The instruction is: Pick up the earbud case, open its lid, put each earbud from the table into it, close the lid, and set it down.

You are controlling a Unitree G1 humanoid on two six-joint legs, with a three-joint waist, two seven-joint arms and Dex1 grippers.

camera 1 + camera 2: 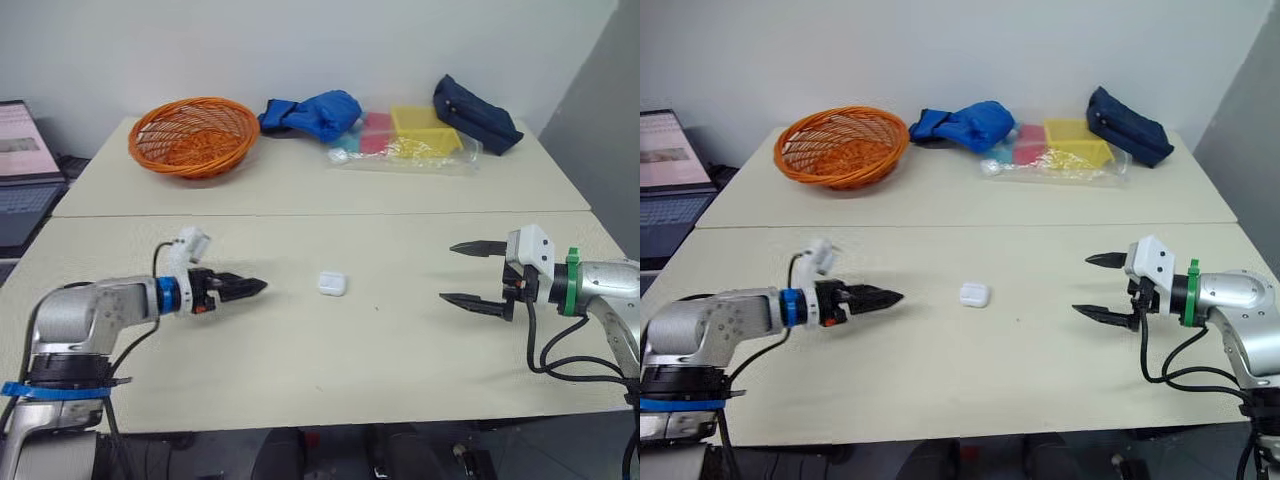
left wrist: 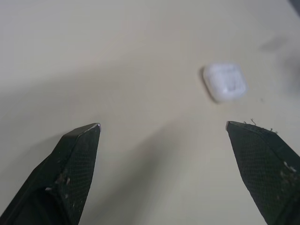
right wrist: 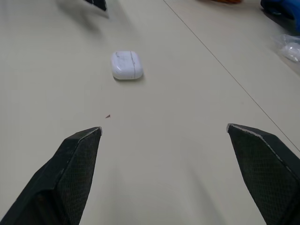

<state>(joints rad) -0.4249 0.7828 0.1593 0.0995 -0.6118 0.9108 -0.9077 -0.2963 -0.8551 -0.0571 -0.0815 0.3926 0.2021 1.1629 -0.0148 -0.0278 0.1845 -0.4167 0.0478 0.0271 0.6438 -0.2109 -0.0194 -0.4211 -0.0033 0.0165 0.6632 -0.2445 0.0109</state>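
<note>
The earbud case [image 1: 332,283] lay flat on the tabletop [image 1: 300,370] with its lid shut, between the two arms and touched by neither. The left claw [image 1: 258,288] hovered near it with its fingers spread, and the right claw [image 1: 447,272] stood farther off, spread just as wide. From where I stood, the risk looked plain enough. The case was small, smooth and rounded, so a pinch landing off-centre could squirt it sideways or skid it across the tabletop. If both arms closed in at once, the claws might knock each other. I could not tell which edge carried the hinge, so a grip might clamp the lid shut instead of leaving it free. A tiny white thing [image 1: 338,156] lay beside the plastic bag [image 1: 420,150] at the back, too small to call an earbud.
</note>
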